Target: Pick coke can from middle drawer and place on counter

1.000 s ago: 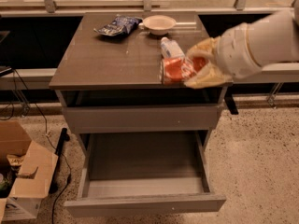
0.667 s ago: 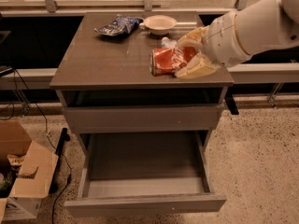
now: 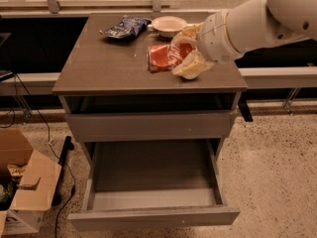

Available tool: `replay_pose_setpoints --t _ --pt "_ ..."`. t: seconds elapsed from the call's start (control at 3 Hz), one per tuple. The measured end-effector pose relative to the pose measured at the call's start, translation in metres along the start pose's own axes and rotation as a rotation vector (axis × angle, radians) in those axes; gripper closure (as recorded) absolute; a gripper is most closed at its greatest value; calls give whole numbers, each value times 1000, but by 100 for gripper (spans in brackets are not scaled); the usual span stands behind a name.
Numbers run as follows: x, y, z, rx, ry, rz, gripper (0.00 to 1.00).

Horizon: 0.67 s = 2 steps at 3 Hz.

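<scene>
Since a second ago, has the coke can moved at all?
Yes. The coke can, held in the gripper, has shifted left over the counter and further back, closer to the white bowl, which stayed put.

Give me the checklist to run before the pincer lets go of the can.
1. Grip: ok. The pincer, over the right part of the counter, is shut on the can.
2. Can out of drawer: ok. The drawer stands open with nothing seen inside.
3. Can over counter: ok.
4. Can resting on counter: cannot tell.
5. Can upright: not ok. It lies sideways and may roll when released.
6. Can apart from bowl and bag: ok. Both sit behind it.
</scene>
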<state>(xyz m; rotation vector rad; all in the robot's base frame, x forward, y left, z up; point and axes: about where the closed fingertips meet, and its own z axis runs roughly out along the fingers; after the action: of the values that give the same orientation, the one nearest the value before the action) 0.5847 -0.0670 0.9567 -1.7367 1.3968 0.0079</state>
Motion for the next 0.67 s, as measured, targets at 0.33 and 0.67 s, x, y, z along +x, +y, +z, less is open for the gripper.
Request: replay_pose_setpoints --t 0.33,0.67 --pt "-6 -27 42 10 -34 -21 100" --pt "-5 -42 111 -44 -55 1 74"
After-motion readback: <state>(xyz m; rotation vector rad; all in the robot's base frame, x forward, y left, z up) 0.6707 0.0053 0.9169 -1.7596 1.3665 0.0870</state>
